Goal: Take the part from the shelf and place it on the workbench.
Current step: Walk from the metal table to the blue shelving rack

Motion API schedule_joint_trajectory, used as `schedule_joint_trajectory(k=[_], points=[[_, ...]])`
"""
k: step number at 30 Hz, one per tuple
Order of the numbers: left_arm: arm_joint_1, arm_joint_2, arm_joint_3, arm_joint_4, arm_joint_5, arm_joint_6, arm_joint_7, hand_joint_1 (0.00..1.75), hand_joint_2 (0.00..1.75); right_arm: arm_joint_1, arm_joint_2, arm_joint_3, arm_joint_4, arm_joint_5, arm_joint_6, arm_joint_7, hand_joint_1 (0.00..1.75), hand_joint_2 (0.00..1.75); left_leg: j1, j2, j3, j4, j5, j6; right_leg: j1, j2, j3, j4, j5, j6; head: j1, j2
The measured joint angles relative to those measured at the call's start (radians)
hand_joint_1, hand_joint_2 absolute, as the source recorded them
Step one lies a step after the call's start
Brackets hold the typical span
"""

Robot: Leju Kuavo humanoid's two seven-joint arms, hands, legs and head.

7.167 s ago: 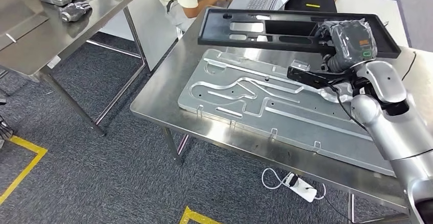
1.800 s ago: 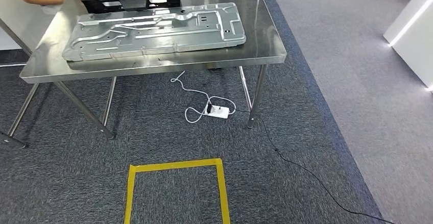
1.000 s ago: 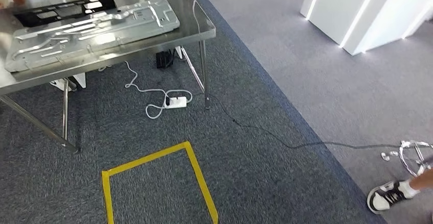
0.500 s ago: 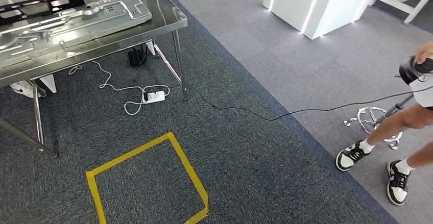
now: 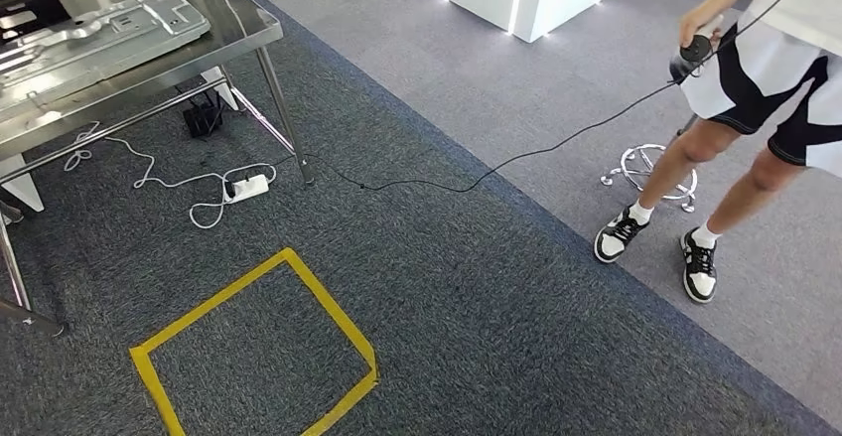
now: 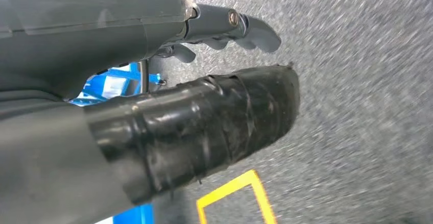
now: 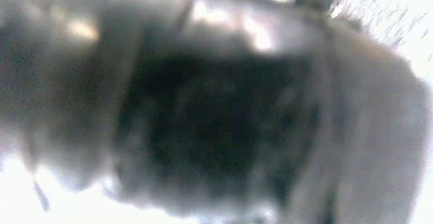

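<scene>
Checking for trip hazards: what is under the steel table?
Under the steel table: a white power strip with looped white cable and a black box. The tabletop hides anything further back.

Metal plate (image 5: pixel 94 39) on workbench (image 5: pixel 238 34) far left; power strip (image 5: pixel 246 188) below; person (image 5: pixel 765 88) far right.

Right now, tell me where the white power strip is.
In the head view, the white power strip lies on the dark grey carpet at left, beside the steel workbench's leg, beyond the yellow tape square.
</scene>
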Motion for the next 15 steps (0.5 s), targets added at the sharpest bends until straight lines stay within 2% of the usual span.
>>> schedule_joint_trajectory(k=[1, 2, 3, 4, 5, 6, 7, 8, 9, 10, 11, 12, 13, 14, 15], points=[[0.001, -0.002, 0.0, 0.001, 0.001, 0.001, -0.001, 0.0, 0.0, -0.001, -0.001, 0.0, 0.0, 0.0, 0.0, 0.001, 0.0, 0.0, 0.0, -0.014, -0.01, 0.059, -0.044, 0.0, 0.002, 0.01, -0.019, 0.001, 0.014, -0.003, 0.0, 0.0], [0.002, -0.004, 0.0, 0.002, 0.002, 0.001, -0.001, 0.0, 0.0, 0.0, -0.001, 0.0, 0.0, -0.001, 0.0, 0.001, 0.0, 0.0, 0.0, -0.019, -0.013, 0.108, -0.063, 0.002, 0.005, 0.021, -0.038, 0.003, 0.028, -0.003, 0.0, 0.0], [0.002, -0.005, 0.0, 0.002, 0.003, 0.0, -0.001, 0.0, 0.0, 0.0, -0.001, 0.0, 0.0, -0.001, 0.001, 0.001, 0.0, 0.0, 0.0, -0.021, -0.005, 0.135, -0.056, 0.005, 0.006, 0.034, -0.058, 0.006, 0.043, -0.003, 0.0, 0.0], [0.001, -0.006, 0.0, 0.003, 0.004, 0.0, -0.001, 0.0, 0.0, 0.001, -0.001, 0.0, 0.0, -0.001, 0.001, 0.001, 0.0, 0.0, 0.0, -0.023, 0.017, 0.13, -0.029, 0.009, 0.007, 0.046, -0.078, 0.01, 0.056, -0.001, 0.0, 0.0], [0.0, -0.006, 0.0, 0.003, 0.004, 0.0, -0.001, 0.0, 0.0, 0.001, -0.001, 0.0, 0.001, -0.001, 0.002, 0.001, 0.0, 0.0, 0.0, -0.03, 0.056, 0.091, 0.005, 0.014, 0.007, 0.058, -0.098, 0.016, 0.069, 0.001, 0.0, 0.0], [-0.001, -0.006, 0.0, 0.003, 0.004, 0.0, -0.002, 0.0, 0.0, 0.0, -0.001, 0.0, 0.001, -0.001, 0.002, 0.001, 0.0, 0.0, -0.001, -0.05, 0.109, 0.026, 0.027, 0.02, 0.006, 0.069, -0.114, 0.022, 0.08, 0.004, 0.0, 0.0], [-0.002, -0.006, 0.0, 0.003, 0.005, 0.0, -0.002, 0.0, 0.0, -0.001, -0.001, 0.0, 0.001, -0.001, 0.002, 0.001, 0.0, 0.0, -0.002, -0.075, 0.165, -0.055, 0.031, 0.027, 0.006, 0.081, -0.128, 0.027, 0.091, 0.008, 0.0, 0.0], [-0.003, -0.006, 0.0, 0.003, 0.005, 0.0, -0.002, 0.0, 0.0, -0.002, 0.0, 0.0, 0.001, -0.001, 0.003, 0.001, 0.0, 0.0, -0.003, -0.096, 0.209, -0.123, 0.023, 0.031, 0.006, 0.091, -0.137, 0.029, 0.101, 0.013, 0.0, 0.0], [-0.003, -0.006, 0.0, 0.003, 0.005, -0.001, -0.003, 0.0, 0.0, -0.003, 0.0, 0.0, 0.001, -0.002, 0.004, 0.001, 0.0, 0.0, -0.006, -0.109, 0.236, -0.17, 0.01, 0.036, 0.005, 0.102, -0.143, 0.028, 0.111, 0.02, 0.0, 0.0], [-0.004, -0.006, 0.0, 0.003, 0.005, -0.003, -0.004, 0.0, 0.0, -0.002, 0.0, 0.0, 0.001, -0.002, 0.005, 0.001, 0.0, 0.0, -0.008, -0.105, 0.246, -0.194, 0.005, 0.039, 0.006, 0.113, -0.146, 0.024, 0.122, 0.028, 0.0, 0.0], [-0.005, -0.006, 0.0, 0.004, 0.004, -0.005, -0.006, 0.0, 0.44, 0.0, -0.001, 0.0, 0.002, -0.003, 0.007, 0.002, 0.0, 0.0, -0.007, -0.093, 0.243, -0.201, 0.011, 0.044, 0.004, 0.123, -0.148, 0.02, 0.133, 0.035, 0.001, 0.0], [-0.007, -0.007, 0.0, 0.005, 0.004, -0.006, -0.009, 0.0, 0.87, 0.001, -0.002, 0.0, 0.002, -0.005, 0.01, 0.002, 0.0, 0.0, -0.006, -0.078, 0.24, -0.205, 0.021, 0.051, 0.003, 0.12, -0.153, 0.023, 0.133, 0.04, 0.001, 0.0], [-0.007, -0.007, 0.0, 0.006, 0.003, -0.007, -0.012, 0.0, 1.31, 0.002, -0.003, 0.0, 0.003, -0.008, 0.014, 0.002, 0.0, 0.0, -0.004, -0.064, 0.234, -0.209, 0.033, 0.059, 0.004, 0.107, -0.163, 0.041, 0.115, 0.043, 0.002, 0.0], [-0.006, -0.008, 0.0, 0.007, 0.002, -0.007, -0.014, 0.0, 1.75, 0.002, -0.004, 0.0, 0.004, -0.011, 0.019, 0.002, 0.0, 0.0, -0.002, -0.048, 0.225, -0.213, 0.045, 0.064, 0.003, 0.086, -0.179, 0.081, 0.081, 0.044, 0.004, 0.0], [-0.005, -0.007, 0.0, 0.007, 0.002, -0.007, -0.016, 0.0, 1.75, 0.001, -0.004, 0.0, 0.004, -0.013, 0.022, 0.002, 0.0, 0.0, -0.005, -0.032, 0.215, -0.212, 0.053, 0.068, 0.002, 0.062, -0.2, 0.144, 0.032, 0.046, 0.005, 0.0]])
